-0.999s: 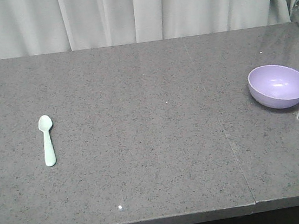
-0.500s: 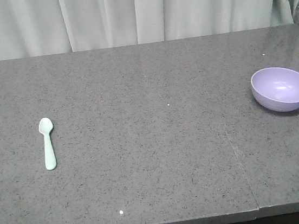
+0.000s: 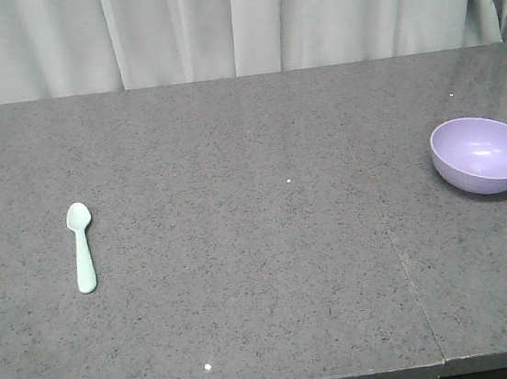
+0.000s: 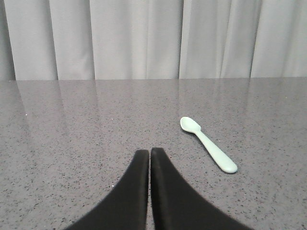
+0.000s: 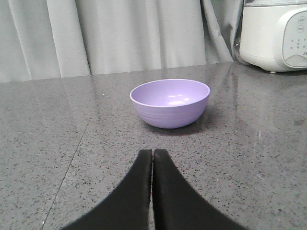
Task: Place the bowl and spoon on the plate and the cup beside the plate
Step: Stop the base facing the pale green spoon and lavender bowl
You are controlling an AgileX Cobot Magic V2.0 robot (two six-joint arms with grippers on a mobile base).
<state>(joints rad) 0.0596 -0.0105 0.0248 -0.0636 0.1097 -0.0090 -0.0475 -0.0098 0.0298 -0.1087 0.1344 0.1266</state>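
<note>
The left gripper [image 4: 149, 153] is pointing across a grey speckled counter [image 3: 274, 279] with its black fingers pressed together, the mint-green spoon [image 4: 208, 143] lying flat ahead and to its right, head turned away. The right gripper [image 5: 152, 153], likewise closed on nothing, is facing the lavender bowl [image 5: 170, 102], which is sitting upright and empty near the counter's right end, well apart from the spoon. Neither the plate nor the cup is showing in any view. By the look of the layout, each arm is going to need its fingers spread before descending. The bowl is inviting a pinch over its near rim, while the thin spoon is asking for a low, square approach across its handle. A white appliance [image 5: 276, 33] is standing behind the bowl.
</note>
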